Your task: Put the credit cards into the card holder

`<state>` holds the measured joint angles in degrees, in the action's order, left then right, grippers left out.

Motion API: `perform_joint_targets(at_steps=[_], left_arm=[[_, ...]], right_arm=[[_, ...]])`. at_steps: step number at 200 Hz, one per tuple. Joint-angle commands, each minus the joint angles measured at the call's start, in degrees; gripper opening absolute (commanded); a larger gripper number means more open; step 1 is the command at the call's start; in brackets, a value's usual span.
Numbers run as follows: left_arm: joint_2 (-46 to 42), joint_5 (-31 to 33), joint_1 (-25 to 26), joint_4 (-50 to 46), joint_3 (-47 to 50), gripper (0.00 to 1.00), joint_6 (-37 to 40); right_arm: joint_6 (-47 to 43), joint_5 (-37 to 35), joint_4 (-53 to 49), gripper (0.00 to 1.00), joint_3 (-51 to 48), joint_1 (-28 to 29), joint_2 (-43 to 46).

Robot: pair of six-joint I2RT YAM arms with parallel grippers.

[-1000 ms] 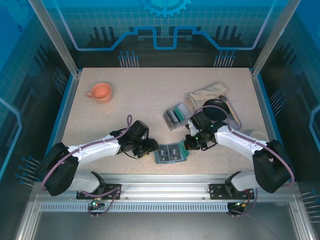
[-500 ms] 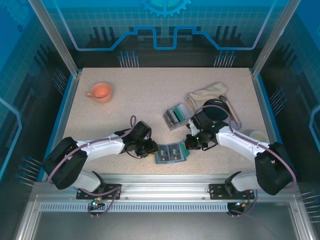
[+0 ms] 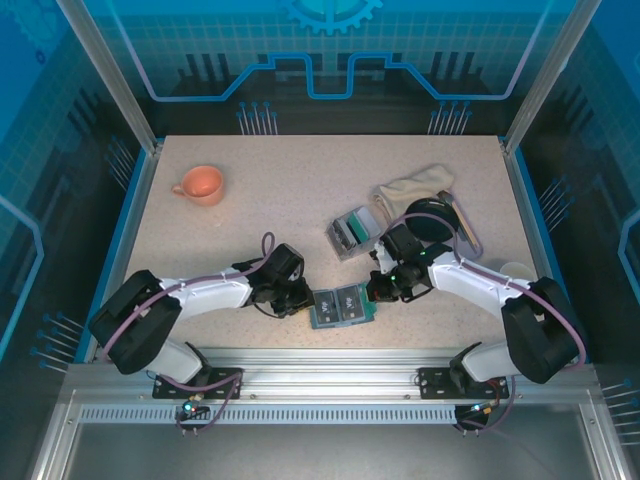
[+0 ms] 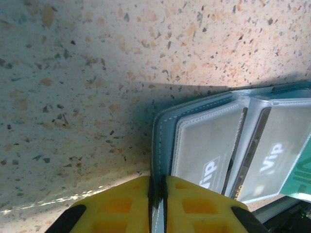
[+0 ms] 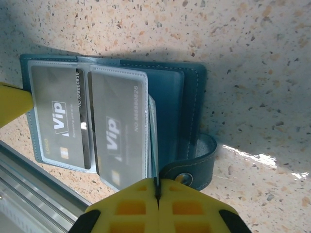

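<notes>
Lying open at the near edge of the speckled worktop (image 3: 280,200), the flat teal-blue folding card holder (image 3: 340,305) already sleeves two grey plastic credit cards (image 5: 60,119). The left pincer (image 4: 156,183) clamps its edge, the right pincer (image 5: 156,188) pinches an inner leaf, and others seemingly wait in the clear box (image 3: 348,232).

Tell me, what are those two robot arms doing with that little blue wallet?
They are holding the open card holder flat near the front edge of the table. The left gripper pinches its left edge, and the right gripper is shut on a thin leaf at its other side. Two grey Vip cards already sit in its clear sleeves.
</notes>
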<state>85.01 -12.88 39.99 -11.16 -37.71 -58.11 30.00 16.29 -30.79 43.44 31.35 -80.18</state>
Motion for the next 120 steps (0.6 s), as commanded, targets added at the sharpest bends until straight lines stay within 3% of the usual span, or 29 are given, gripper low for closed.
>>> perform_joint_targets(at_steps=[1,42,120], left_arm=[[1.2,-0.7,0.4,1.3,0.4,0.14,0.3],[2.4,-0.5,0.4,1.9,-0.6,0.11,0.3],[2.7,-0.5,0.5,2.2,-0.9,0.11,0.3]], right_arm=[[0.9,0.9,-0.5,0.00,-0.3,-0.4,0.8],[-0.6,-4.1,-6.0,0.02,2.9,-0.6,4.3],[-0.2,-0.6,-5.2,0.02,3.8,-0.6,3.5]])
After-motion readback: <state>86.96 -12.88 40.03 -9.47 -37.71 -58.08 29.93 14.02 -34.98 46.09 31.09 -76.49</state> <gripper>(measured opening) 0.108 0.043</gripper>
